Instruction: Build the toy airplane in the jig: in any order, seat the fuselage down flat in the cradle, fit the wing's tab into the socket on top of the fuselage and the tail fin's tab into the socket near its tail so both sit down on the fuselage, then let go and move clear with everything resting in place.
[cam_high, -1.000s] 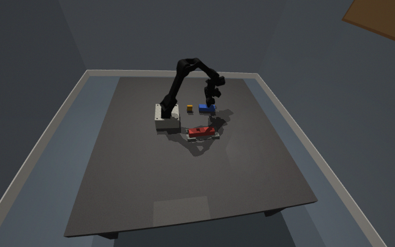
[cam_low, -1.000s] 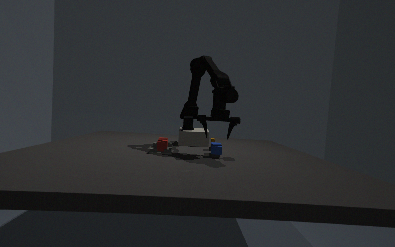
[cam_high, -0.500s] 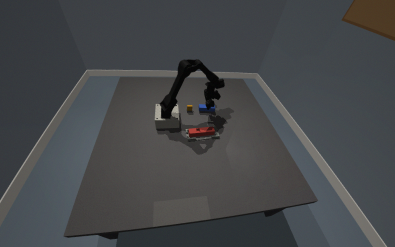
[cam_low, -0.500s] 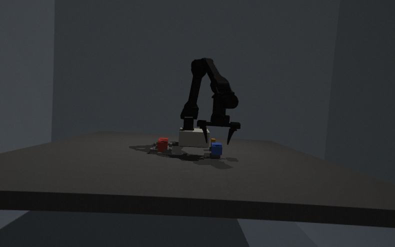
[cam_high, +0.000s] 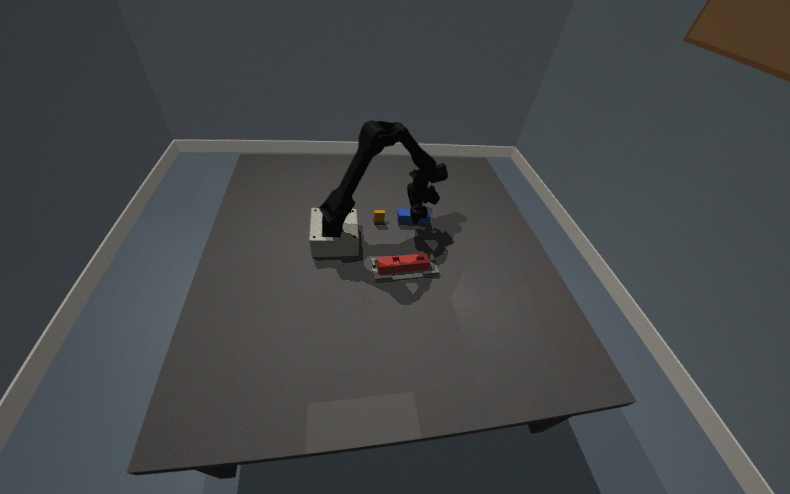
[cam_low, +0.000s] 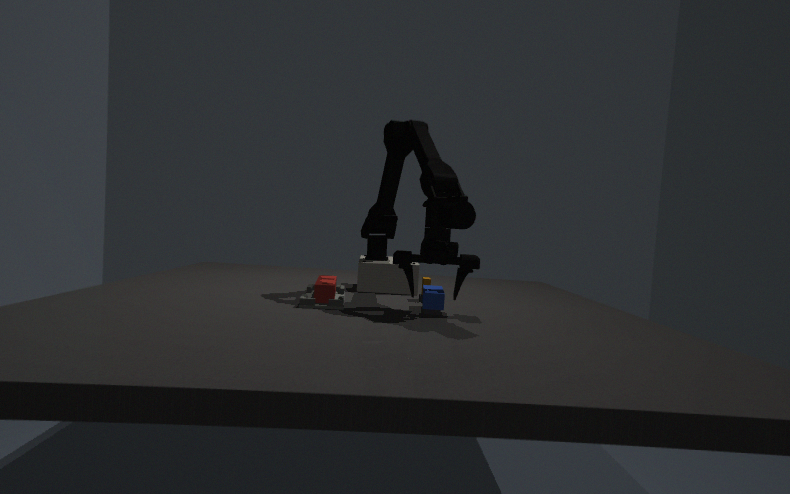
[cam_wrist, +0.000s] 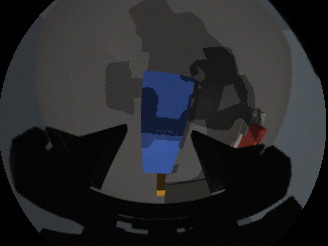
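Observation:
The red fuselage (cam_high: 401, 266) (cam_low: 325, 291) lies in the grey cradle (cam_high: 432, 273) (cam_low: 306, 301), with two dark sockets showing on its top in the top view. Its red end also shows at the right of the wrist view (cam_wrist: 254, 136). The blue wing block (cam_high: 404, 217) (cam_low: 433, 301) (cam_wrist: 161, 156) lies apart from the cradle. The small orange tail fin (cam_high: 379, 216) (cam_low: 426, 280) (cam_wrist: 160, 192) stands between the wing and the base side. My gripper (cam_high: 418, 217) (cam_low: 434, 297) (cam_wrist: 160, 130) is open and low over the wing, one finger on each side, holding nothing.
The white robot base box (cam_high: 334, 247) (cam_low: 384, 278) stands left of the parts in the top view. The tail fin is the nearest obstacle to the wing, just below it in the wrist view. The arm's shadow falls across the wing and table (cam_high: 372, 343).

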